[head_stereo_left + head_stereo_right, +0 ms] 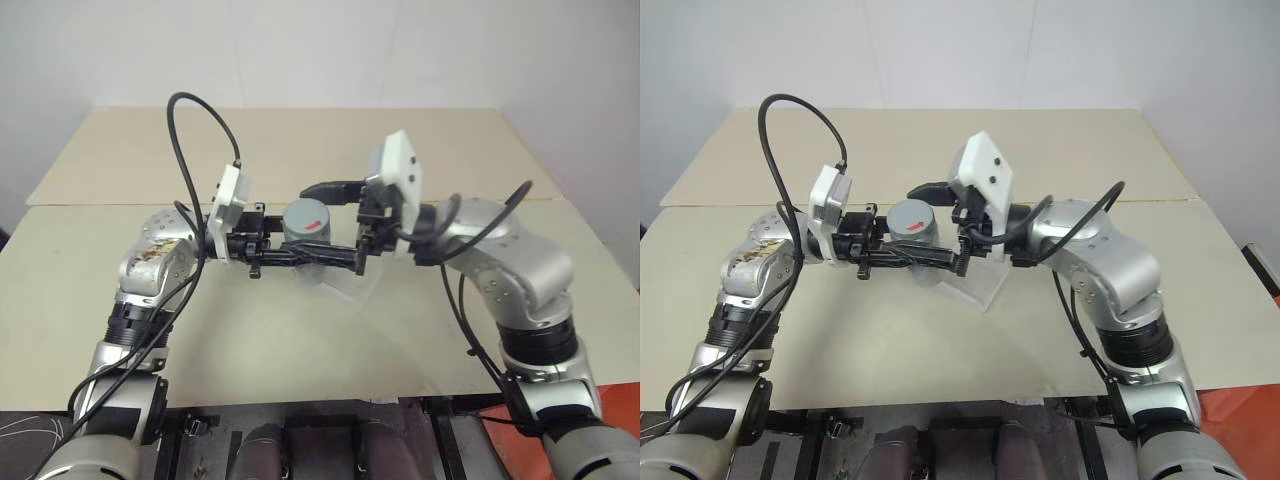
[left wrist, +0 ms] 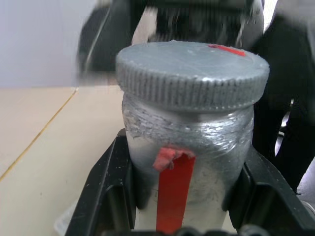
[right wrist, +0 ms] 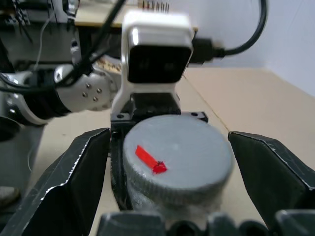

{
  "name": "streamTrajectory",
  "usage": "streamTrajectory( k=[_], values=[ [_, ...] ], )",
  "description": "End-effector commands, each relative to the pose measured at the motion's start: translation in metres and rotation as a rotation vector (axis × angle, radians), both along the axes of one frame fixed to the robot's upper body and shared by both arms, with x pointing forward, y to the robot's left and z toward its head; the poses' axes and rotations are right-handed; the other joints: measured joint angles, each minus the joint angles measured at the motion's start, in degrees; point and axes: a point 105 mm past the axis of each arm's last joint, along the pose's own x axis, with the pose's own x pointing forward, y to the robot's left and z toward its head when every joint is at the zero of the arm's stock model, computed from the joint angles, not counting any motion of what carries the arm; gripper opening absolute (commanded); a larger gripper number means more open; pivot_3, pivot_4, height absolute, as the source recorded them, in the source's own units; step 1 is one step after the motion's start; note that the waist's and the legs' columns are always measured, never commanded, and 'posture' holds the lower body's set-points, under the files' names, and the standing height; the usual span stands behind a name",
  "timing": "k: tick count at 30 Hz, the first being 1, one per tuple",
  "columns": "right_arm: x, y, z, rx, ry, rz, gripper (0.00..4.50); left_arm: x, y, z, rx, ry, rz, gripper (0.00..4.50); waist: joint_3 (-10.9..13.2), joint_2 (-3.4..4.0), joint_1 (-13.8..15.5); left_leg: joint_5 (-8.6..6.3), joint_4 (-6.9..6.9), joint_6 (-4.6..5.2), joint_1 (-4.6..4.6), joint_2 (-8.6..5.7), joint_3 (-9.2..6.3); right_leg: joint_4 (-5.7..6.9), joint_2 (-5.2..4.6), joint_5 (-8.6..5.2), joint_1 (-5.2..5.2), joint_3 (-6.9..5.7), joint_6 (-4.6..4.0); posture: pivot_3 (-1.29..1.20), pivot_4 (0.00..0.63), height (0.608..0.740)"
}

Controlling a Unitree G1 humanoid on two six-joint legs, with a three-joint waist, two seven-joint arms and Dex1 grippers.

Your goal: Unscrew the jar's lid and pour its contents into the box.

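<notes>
With my left gripper (image 1: 262,252) clamped on the rigid, tape-wrapped jar (image 2: 189,162), I judged the ribbed lid (image 3: 177,160) (right gripper (image 3: 170,196) apart) the grip point.

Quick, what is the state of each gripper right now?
Left gripper: shut on the jar, held above the table.
Right gripper: open, jaws on either side of the lid, not touching it.
</notes>
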Motion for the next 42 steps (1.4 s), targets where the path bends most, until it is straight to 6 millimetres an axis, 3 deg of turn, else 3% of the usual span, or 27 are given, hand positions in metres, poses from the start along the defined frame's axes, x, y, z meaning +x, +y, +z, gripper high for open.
streamTrajectory(
  k=[1, 10, 30, 37, 42],
  values=[
    [0.005, 0.003, 0.017, 0.029, -0.079, -0.016, 4.44, 0.000, 0.000, 0.011, -0.004, -0.052, -0.010, 1.91, 0.0, 0.00, 0.0, 0.00, 0.00, 0.00, 0.00, 0.00, 0.00, 0.00, 0.00, 0.00, 0.00, 0.00, 0.00, 0.00, 0.150, 0.740],
    [0.014, -0.005, 0.019, 0.051, -0.050, -0.027, 4.44, -0.002, 0.005, 0.009, -0.001, -0.053, 0.000, 1.91, 0.0, 0.00, 0.0, 0.02, 0.00, -0.03, -0.01, 0.02, -0.01, 0.08, 0.01, 0.00, 0.01, -0.02, 0.00, 0.00, 0.150, 0.740],
    [0.039, -0.062, 0.021, 0.031, -0.049, -0.168, 4.44, -0.005, 0.016, 0.011, 0.009, -0.062, 0.036, 1.91, 0.0, 0.00, 0.1, 0.01, 0.00, -0.02, -0.01, 0.02, 0.01, 0.02, 0.00, 0.00, 0.01, -0.02, 0.00, 0.00, 0.150, 0.740],
    [0.024, -0.069, 0.017, -0.023, -0.063, -0.119, 4.44, 0.001, 0.017, 0.009, -0.003, -0.054, 0.065, 1.91, 0.0, 0.00, 0.0, 0.01, 0.00, -0.02, -0.01, 0.03, 0.00, 0.00, 0.02, 0.00, 0.00, 0.00, 0.00, 0.00, 0.150, 0.740],
    [-0.007, -0.053, 0.022, -0.006, -0.082, 0.032, 4.44, 0.005, 0.011, 0.010, -0.016, -0.051, 0.065, 1.91, 0.0, 0.00, 0.0, 0.01, 0.00, -0.01, -0.01, 0.03, -0.02, -0.01, 0.03, 0.00, 0.00, 0.00, 0.00, 0.00, 0.150, 0.740]
  ],
)
